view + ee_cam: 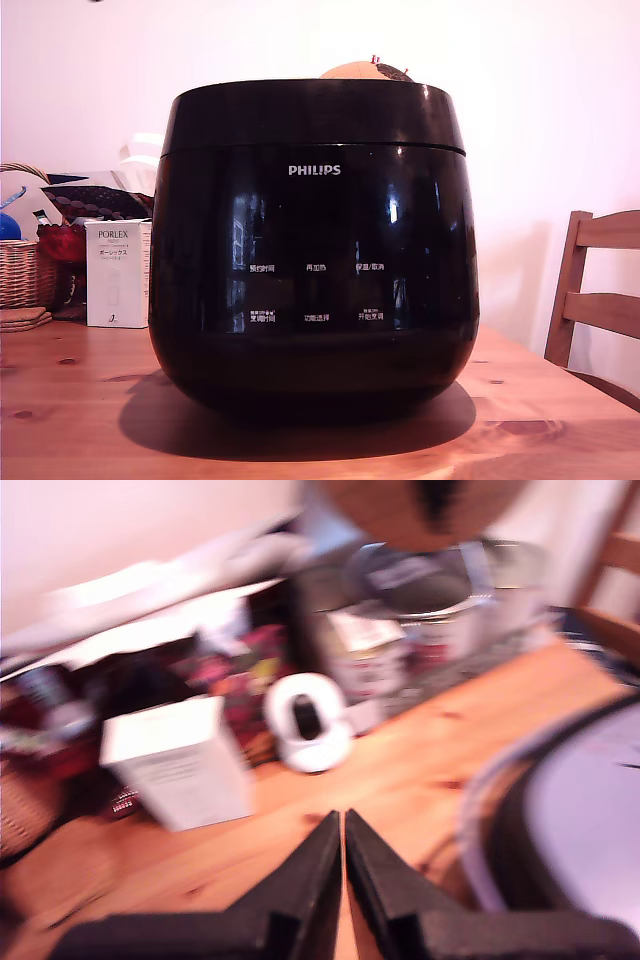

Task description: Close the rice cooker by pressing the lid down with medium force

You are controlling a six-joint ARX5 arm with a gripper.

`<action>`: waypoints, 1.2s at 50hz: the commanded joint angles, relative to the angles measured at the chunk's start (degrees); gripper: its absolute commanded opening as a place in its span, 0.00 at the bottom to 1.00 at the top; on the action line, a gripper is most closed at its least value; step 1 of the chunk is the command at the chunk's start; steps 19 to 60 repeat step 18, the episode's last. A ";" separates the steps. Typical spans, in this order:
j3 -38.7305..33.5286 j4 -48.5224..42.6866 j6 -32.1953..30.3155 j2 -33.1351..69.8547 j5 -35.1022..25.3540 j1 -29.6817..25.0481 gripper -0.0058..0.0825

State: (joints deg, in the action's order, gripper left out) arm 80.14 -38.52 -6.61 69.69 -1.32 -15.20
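Observation:
The rice cooker fills the middle of the exterior view, glossy black with white PHILIPS lettering, standing on the wooden table. Its lid lies down flat on the body, with a thin seam running around below it. My gripper does not show in the exterior view. In the blurred wrist view the gripper is shut, its two black fingertips meeting with nothing between them, over the table beside the cooker's glossy lid. The gripper is apart from the lid.
A white PORLEX box and a wicker basket stand at the exterior view's left, a wooden chair at its right. The wrist view shows the white box, a small white round device and blurred clutter behind.

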 commanded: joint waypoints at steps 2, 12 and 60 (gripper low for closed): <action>-0.96 0.85 -0.48 -1.11 0.31 2.10 0.04; -0.96 0.83 -0.46 -1.16 0.31 4.87 0.04; -0.96 0.85 -0.48 -1.16 0.31 5.25 0.04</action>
